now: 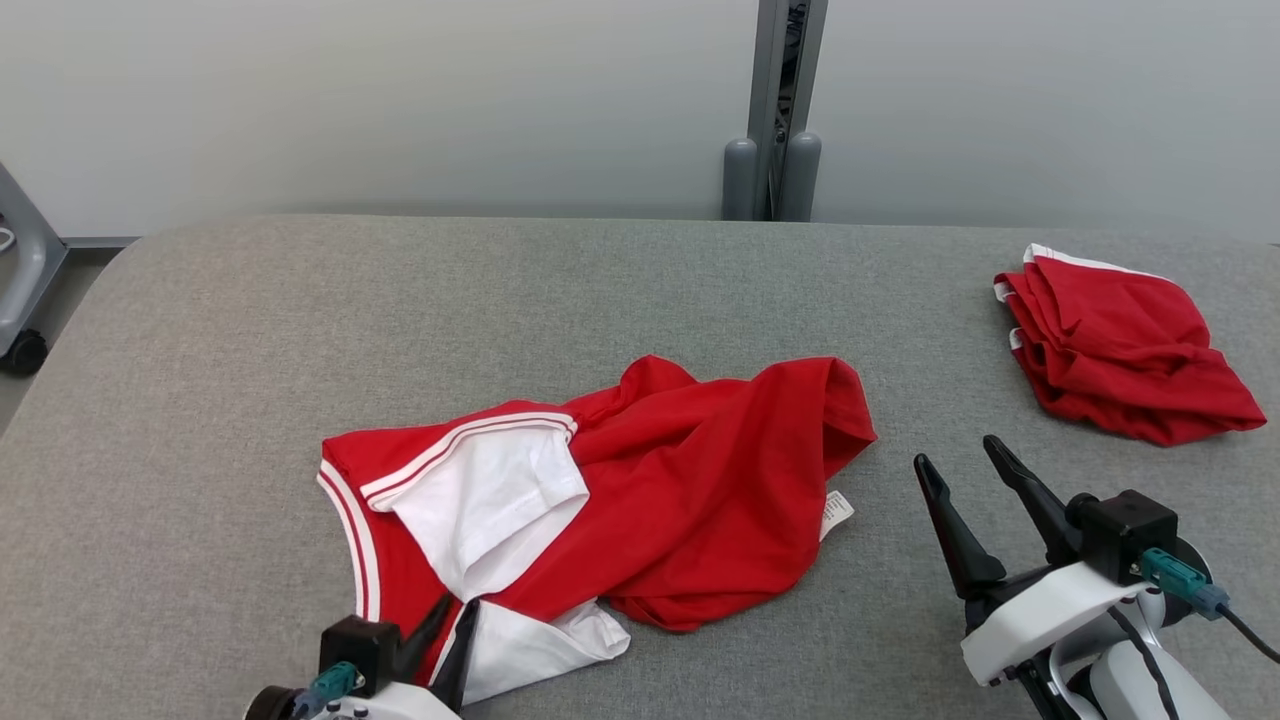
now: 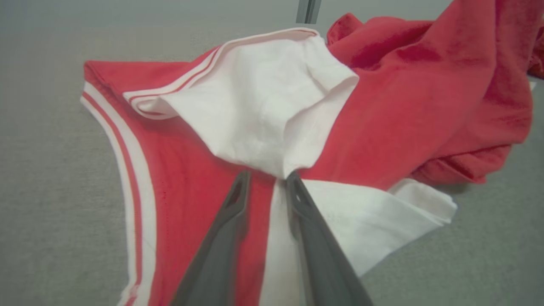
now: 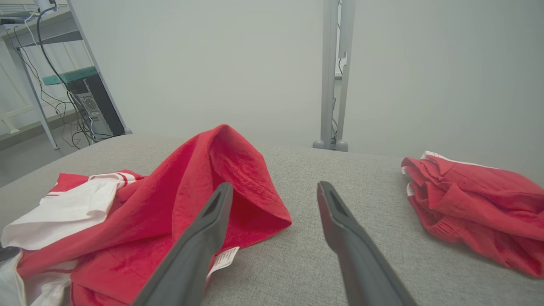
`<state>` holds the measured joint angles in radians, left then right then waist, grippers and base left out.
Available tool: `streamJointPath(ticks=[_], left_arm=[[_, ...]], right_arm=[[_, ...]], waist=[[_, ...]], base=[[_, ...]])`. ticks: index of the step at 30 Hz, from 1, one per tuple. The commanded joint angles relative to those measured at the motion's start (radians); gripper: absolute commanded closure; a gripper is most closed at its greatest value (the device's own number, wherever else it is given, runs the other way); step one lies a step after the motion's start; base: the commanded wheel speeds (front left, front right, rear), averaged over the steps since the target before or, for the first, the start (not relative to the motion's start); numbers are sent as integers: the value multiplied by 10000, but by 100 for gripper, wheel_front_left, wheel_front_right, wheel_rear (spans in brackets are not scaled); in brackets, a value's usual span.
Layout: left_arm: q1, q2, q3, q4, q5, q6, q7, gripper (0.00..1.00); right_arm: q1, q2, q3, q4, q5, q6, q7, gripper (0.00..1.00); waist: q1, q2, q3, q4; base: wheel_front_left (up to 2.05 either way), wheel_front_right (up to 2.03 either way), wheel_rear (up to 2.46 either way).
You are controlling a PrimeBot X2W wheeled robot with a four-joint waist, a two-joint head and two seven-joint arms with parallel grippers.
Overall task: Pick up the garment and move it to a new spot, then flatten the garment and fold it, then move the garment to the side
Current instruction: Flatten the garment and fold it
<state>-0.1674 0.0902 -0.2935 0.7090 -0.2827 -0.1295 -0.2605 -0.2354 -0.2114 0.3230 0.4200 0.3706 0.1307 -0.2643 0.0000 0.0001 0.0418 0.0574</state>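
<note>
Partly cut off, left tool (image 1: 458,603) half-closed at garment (image 1: 700,480); grip unclear. Right tool (image 1: 955,450) wide, empty.

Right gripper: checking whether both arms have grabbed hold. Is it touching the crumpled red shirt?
Apart. The head view shows bare grey table between the right gripper and the crumpled shirt.

Both the left gripper (image 1: 458,603) and right gripper (image 1: 955,452) look like the same kit tbh: two long skinny dark-grey fingers (image 1: 948,525) tapering to points, a glossy white shell (image 1: 1040,610) behind them, a chunky black box (image 1: 1125,532) on top, and a teal connector (image 1: 1175,578) with a black cable (image 1: 1250,633).
</note>
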Motion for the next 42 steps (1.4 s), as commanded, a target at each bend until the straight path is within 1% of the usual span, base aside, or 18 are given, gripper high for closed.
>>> streamJointPath(ticks=[1, 2, 3, 5, 6, 8, 9, 10, 11, 12, 14, 15, 16, 24, 32, 36, 37, 42], left_arm=[[43, 49, -136, 136, -128, -13, -50, 72], [49, 62, -277, 228, -191, -13, -21, 76], [10, 108, -348, 256, -269, -13, -24, 66], [-71, 179, -437, 307, -422, -12, -32, 52], [-97, 179, -505, 345, -496, -12, -33, 56], [-165, 204, -609, 393, -573, -12, -38, 54], [-175, 208, -682, 434, -635, -12, -39, 47], [-180, 215, -743, 459, -692, -12, -41, 31], [-181, 205, -813, 490, -772, -12, -42, 31], [-191, 213, -914, 544, -807, -12, -31, 49], [-249, 227, -1040, 588, -976, -12, -30, 59], [-269, 244, -1127, 625, -1033, -12, -31, 83], [-279, 258, -1211, 622, -1103, -13, -33, 100], [-349, 542, -1227, -116, -855, 72, -50, 100], [-10, 1088, -801, -1477, -601, 498, -53, 100], [132, 1382, -681, -1665, -411, 607, -52, 100], [125, 1462, -734, -1670, -262, 623, -54, 100], [486, 1421, -789, -1573, -429, 477, -45, 100]], right_arm=[[60, -23, -29, 6, -14, -1, -7, 0], [63, -22, -19, 16, -11, -1, -7, 0], [64, -21, -11, 21, 2, -1, -7, 0], [67, -39, -19, 35, 23, 1, -7, 0], [72, -43, -28, 36, 29, 1, -7, 0], [90, -49, -31, 42, 36, -1, -7, 0], [100, -41, -35, 32, 33, -1, -7, 0], [103, -36, -35, 23, 30, -1, -7, 0], [103, -35, -35, 18, 29, -1, -7, 0], [103, -39, -36, 14, 33, -1, -7, 0], [109, -43, -38, 3, 40, -1, -7, 0], [115, -51, -38, 0, 42, 1, -7, 0], [125, -52, -40, -5, 41, -1, -7, 0], [224, 4, -92, -27, -15, -1, -7, 0], [334, 76, -144, -57, -56, 1, -7, 0], [316, 132, -72, -30, -54, -1, -7, 0], [302, 137, -56, -25, -52, -1, -7, 0], [260, 84, -43, -29, 16, -1, -7, 0]], waist=[[0, -1, -23, 2], [0, -1, -37, 2], [0, -1, -48, 3], [0, -1, -71, 8], [0, -1, -82, 9], [0, -1, -99, 6], [0, -1, -104, 3], [0, -1, -109, 0], [0, -1, -113, -1], [0, -1, -117, -1], [0, -1, -120, 6], [0, -1, -122, 13], [0, -1, -125, 19], [0, -1, -211, 207], [0, -1, -322, 477], [0, -1, -358, 531], [0, -1, -354, 523], [0, -1, -303, 453]], base=[[0, 0, 0], [0, 0, 0], [0, 0, 0], [0, 0, 0], [0, 0, 0], [0, 0, 0], [0, 0, 0], [0, 0, 0], [0, 0, 0], [0, 0, 0], [0, 0, 0], [0, 0, 0], [0, 0, 0], [0, 0, 0], [0, 0, 0], [0, 0, 0], [0, 0, 0], [0, 0, 0]])
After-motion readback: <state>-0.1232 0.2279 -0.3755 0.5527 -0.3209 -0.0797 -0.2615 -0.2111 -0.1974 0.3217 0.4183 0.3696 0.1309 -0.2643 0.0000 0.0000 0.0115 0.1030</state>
